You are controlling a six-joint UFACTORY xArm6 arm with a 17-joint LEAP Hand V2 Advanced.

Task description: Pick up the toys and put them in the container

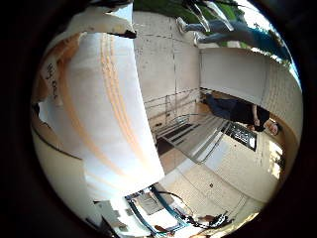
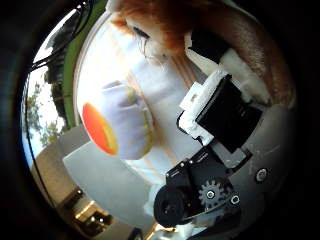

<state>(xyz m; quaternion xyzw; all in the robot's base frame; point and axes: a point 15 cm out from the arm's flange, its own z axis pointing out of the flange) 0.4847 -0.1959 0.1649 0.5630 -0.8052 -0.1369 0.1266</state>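
Hand: white-and-black hand [image 2: 220, 120], fingers curled around fuzzy orange-brown plush toy [image 2: 165, 25].
Relation: white striped cloth [image 2: 120, 75] lies directly beneath the palm.

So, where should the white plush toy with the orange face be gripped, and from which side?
Grip the white plush toy probably across its rounded sides, not its flat orange face. Come from the palm's side: behind, it rests on the white striped surface, and the brown furry toy lies close beside it.

Two toys in view — furry orange-brown [image 2: 160, 25], white-and-orange plush [image 2: 117, 125]
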